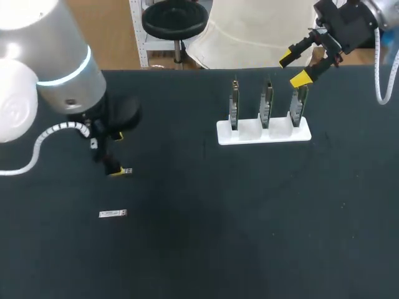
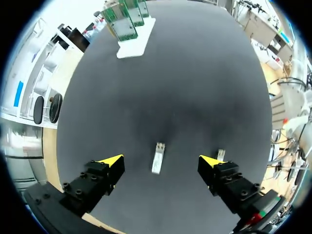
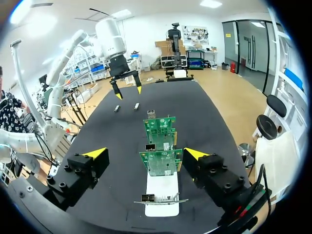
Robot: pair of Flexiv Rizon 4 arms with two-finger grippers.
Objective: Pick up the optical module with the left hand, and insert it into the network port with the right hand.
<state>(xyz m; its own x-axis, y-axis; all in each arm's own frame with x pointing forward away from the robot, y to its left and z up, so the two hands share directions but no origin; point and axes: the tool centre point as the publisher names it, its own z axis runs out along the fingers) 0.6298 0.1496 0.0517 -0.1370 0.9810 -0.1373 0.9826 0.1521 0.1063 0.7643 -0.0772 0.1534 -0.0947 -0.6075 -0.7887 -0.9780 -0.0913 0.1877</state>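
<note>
My left hand [image 2: 161,160] hangs above the surface [image 1: 249,237], fingers spread wide and holding nothing, well off to the left of the white stand [image 1: 249,134]. The optical module [image 2: 157,157] lies flat on the surface below the gap between those fingers, and neither finger touches it. A second module [image 2: 220,154] lies just beside one fingertip, slightly farther from the stand than the first. My right hand [image 1: 298,68] is likewise spread and holds nothing. It sits over the right end of the stand, just above the rightmost of three upright green boards [image 3: 161,162]. The boards are slotted in a row in the stand, which rests on the surface.
</note>
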